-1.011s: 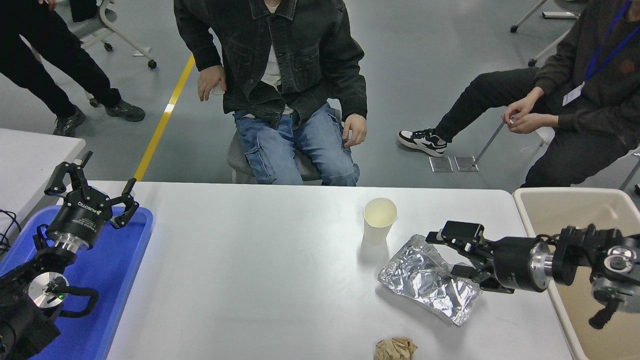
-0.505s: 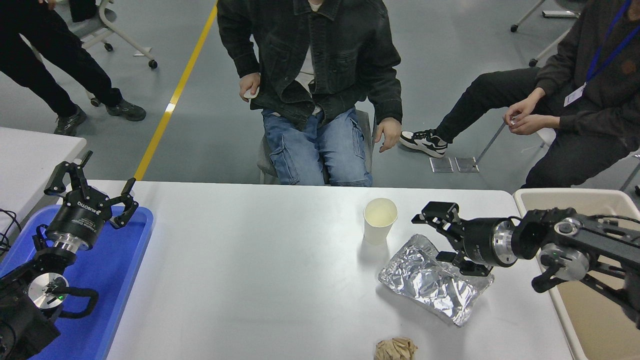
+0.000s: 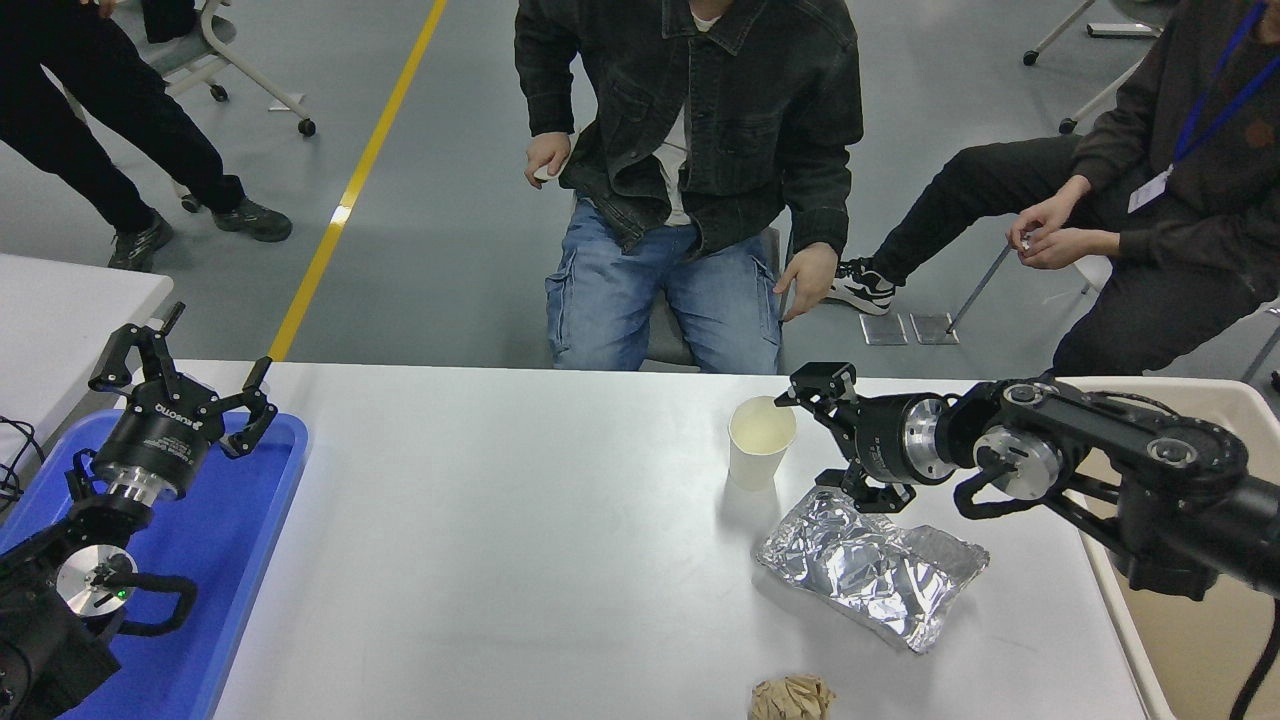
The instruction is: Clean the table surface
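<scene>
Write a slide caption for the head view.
Right end effector open beside paper cup, above foil bag on the table surface.

On the table surface [image 3: 520, 540], a cup [image 3: 760, 441] stands behind a foil bag [image 3: 870, 568] (paper wad [image 3: 791, 698] nearest).

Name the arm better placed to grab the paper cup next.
Right. Its pincer is open right beside the paper cup, while the left pincer is parked over the blue tray, far across the table surface.

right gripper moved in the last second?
Yes. The right gripper has shifted left and farther across the table, off the foil bag, and now sits beside the paper cup, jaws open.
</scene>
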You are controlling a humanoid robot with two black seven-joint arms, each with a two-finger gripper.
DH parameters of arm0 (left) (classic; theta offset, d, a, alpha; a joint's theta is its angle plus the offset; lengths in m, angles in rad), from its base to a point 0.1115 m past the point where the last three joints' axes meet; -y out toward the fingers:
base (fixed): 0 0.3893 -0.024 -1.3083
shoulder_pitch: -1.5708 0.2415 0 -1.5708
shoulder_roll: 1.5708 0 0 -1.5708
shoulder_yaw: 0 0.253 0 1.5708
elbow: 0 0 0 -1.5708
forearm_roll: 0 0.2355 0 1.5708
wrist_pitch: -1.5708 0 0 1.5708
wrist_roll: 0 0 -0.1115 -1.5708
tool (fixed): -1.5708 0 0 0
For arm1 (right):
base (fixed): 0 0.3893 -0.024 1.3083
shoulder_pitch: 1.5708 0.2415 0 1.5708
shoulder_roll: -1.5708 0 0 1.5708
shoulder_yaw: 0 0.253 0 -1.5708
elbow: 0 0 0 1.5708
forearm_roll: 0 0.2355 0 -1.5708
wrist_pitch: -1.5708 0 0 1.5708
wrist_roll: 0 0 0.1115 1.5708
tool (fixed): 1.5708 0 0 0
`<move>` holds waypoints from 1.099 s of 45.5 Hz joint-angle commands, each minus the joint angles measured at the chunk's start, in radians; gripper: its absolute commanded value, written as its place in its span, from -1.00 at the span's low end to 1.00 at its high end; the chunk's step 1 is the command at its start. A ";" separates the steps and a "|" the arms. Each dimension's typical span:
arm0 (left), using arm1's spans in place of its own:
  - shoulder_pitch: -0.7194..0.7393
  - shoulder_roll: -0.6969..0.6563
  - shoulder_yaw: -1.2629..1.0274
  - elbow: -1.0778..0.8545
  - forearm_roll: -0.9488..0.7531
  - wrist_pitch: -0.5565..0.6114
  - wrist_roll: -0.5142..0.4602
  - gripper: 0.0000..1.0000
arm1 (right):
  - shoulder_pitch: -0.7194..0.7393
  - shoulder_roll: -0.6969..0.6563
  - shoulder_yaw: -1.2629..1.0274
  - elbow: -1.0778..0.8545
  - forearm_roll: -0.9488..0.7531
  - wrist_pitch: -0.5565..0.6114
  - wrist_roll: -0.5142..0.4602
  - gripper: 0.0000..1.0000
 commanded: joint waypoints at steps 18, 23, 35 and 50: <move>0.000 0.000 0.000 0.000 0.000 0.000 0.000 1.00 | 0.014 0.132 -0.024 -0.222 -0.006 -0.004 -0.001 1.00; 0.000 0.000 0.000 0.000 0.000 0.000 0.000 1.00 | 0.012 0.138 -0.013 -0.222 -0.004 -0.004 0.002 0.95; 0.000 0.000 0.000 0.000 0.000 0.000 0.000 1.00 | 0.029 0.167 -0.009 -0.241 -0.003 -0.003 0.007 0.90; 0.000 0.000 0.000 0.000 0.000 0.000 0.000 1.00 | 0.014 0.171 -0.018 -0.244 -0.001 0.000 0.004 0.34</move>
